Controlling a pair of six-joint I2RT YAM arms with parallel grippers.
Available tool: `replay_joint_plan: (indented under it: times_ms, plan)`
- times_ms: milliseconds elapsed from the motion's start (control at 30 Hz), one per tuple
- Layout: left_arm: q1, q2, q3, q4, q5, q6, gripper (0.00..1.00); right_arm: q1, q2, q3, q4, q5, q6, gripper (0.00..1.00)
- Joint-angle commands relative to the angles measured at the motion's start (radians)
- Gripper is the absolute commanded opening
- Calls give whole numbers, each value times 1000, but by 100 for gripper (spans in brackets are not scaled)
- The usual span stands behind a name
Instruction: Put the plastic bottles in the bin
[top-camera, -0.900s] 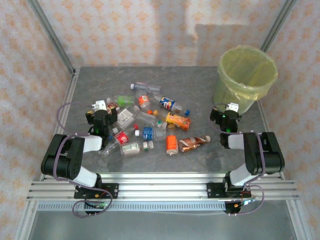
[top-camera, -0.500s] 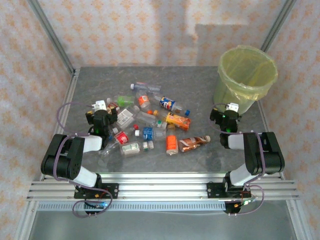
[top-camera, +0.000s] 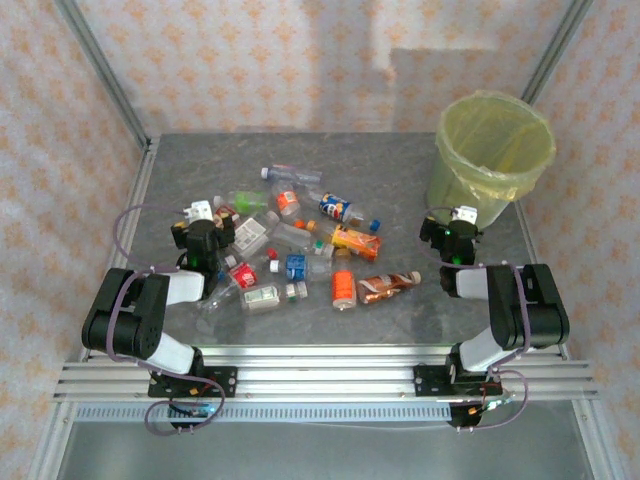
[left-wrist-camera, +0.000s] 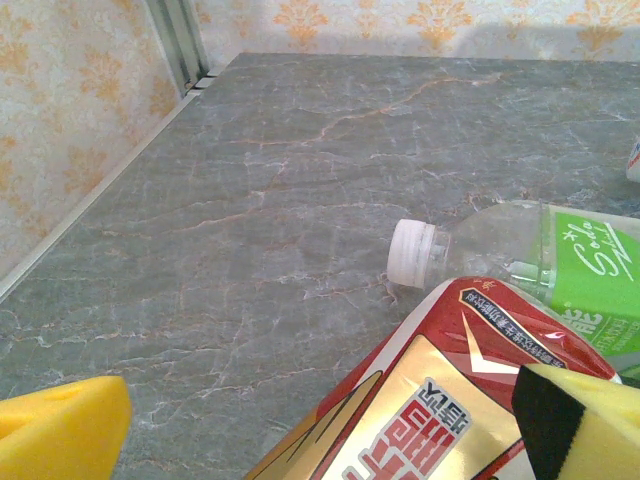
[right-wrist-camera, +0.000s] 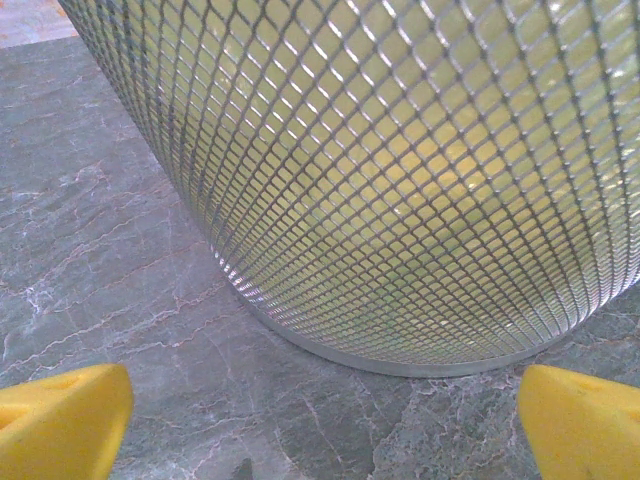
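Note:
Several crushed plastic bottles (top-camera: 290, 245) lie scattered over the middle of the grey table, among them an orange one (top-camera: 343, 288) and a brown one (top-camera: 385, 285) nearest the front. The bin (top-camera: 493, 150), lined with a yellow-green bag, stands at the back right. My left gripper (top-camera: 205, 213) sits low at the pile's left edge. It is open (left-wrist-camera: 320, 440), and a red-and-gold labelled bottle (left-wrist-camera: 430, 400) lies between its yellow fingers, toward the right one. Just beyond lies a green-labelled bottle (left-wrist-camera: 560, 265) with a white cap. My right gripper (top-camera: 460, 217) is open (right-wrist-camera: 320, 430), low on the table, facing the bin's mesh wall (right-wrist-camera: 420, 180).
Metal frame posts (top-camera: 105, 75) and patterned walls enclose the table on three sides. A rail (left-wrist-camera: 180, 40) runs along the left table edge. Bare marble-grey tabletop (left-wrist-camera: 250, 180) stretches ahead of the left gripper, and more (right-wrist-camera: 120, 270) lies left of the bin.

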Motion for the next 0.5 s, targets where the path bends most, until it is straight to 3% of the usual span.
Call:
replay_joint_plan:
  times_ms: [0,300,467]
  plan:
    - [-5,-1,-7,6,-29,-9,100,4,-2,12,23,18,0,99]
    - [3,-4,-5,3,-9,-13,100,4,-50,67,-104,17,0,99]
    - [18,-48,28,-93,-2,-30,100,4,-146,109,-273,86,12,99]
